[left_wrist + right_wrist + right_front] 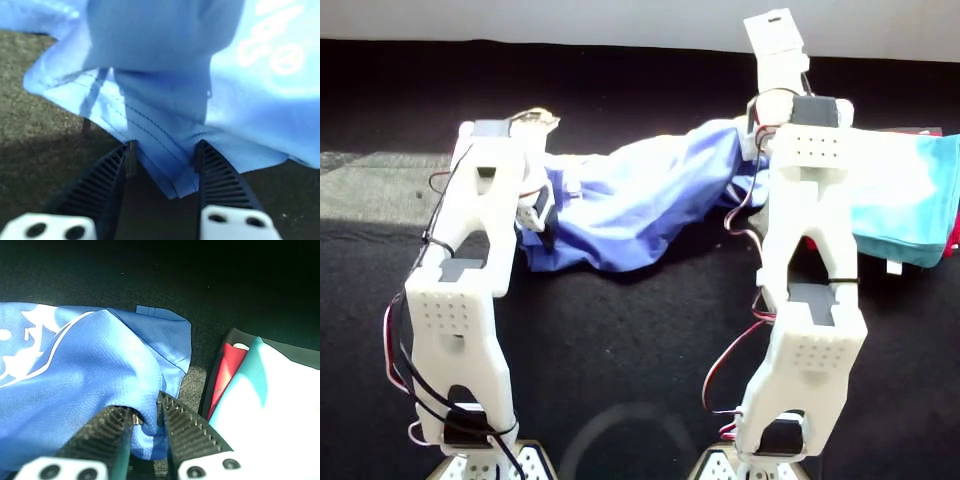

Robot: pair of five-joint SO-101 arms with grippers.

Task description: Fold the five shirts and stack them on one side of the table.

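The right gripper (pixel 146 409) is pinching the blue shirt (pixel 75 365), the left gripper (pixel 165 149) is standing spread around its hem and should be closing before lifting

Left arm (pixel 460 310) and right arm (pixel 815 330): white printed plastic shells with dot-grid hole patches, black servo blocks at the joints, and red, black and white cables (pixel 730 360) running alongside. Left end effector (pixel 166 146) and right end effector (pixel 147 407): black ribbed fingers (pixel 107 185) on white mounts with dark screw holes (pixel 36 230).
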